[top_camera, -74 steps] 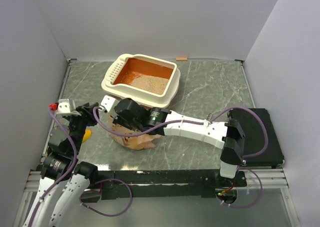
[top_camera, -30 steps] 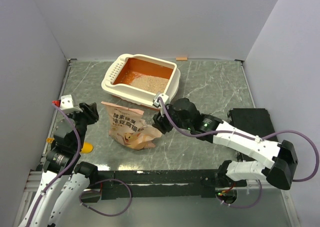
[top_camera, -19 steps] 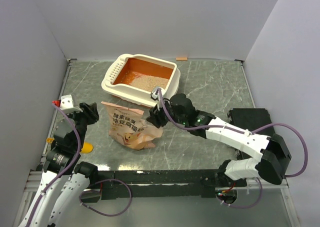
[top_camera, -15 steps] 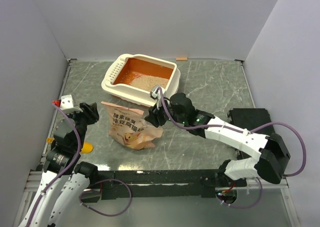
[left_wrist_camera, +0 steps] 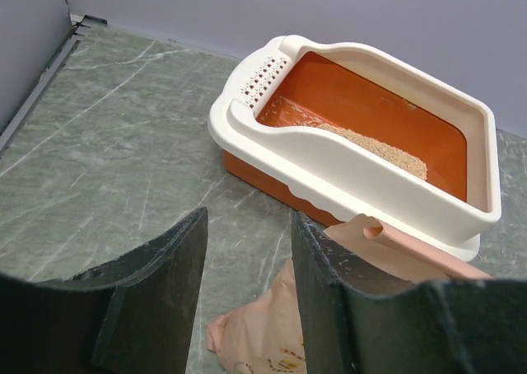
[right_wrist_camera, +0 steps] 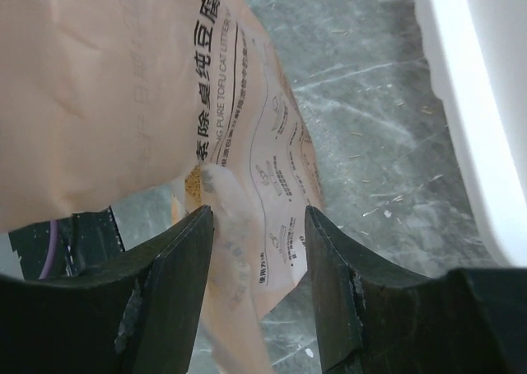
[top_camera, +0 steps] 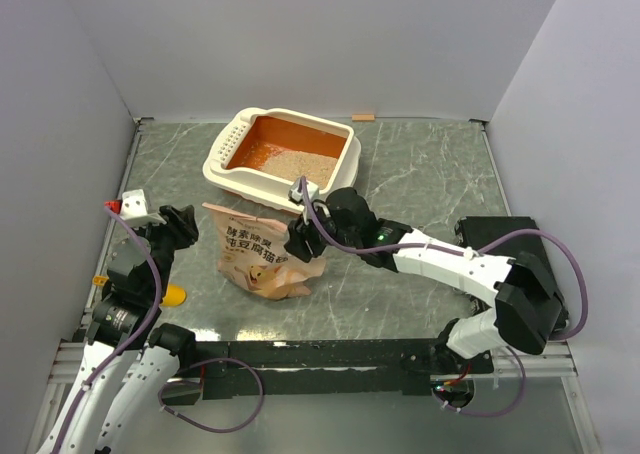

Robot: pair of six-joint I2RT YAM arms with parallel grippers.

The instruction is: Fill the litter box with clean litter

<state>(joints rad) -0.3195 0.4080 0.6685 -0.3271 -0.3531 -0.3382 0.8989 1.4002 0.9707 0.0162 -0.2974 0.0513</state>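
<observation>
Litter box (top_camera: 262, 181), cream rim with an orange inside and a perforated left end, sits far centre on the table (top_camera: 420, 174). A pale beige litter (top_camera: 303, 167) patch covers only part of its floor, toward the near right. A tan paper bag (top_camera: 255, 259) lies just near of it. Right gripper (right_wrist_camera: 257, 226) has its fingers parted around a bag fold, not clamped. Left gripper (left_wrist_camera: 247, 226) is half spread and holds nothing, near left. Bare table shows right of the box; walls stand left, far and right.
</observation>
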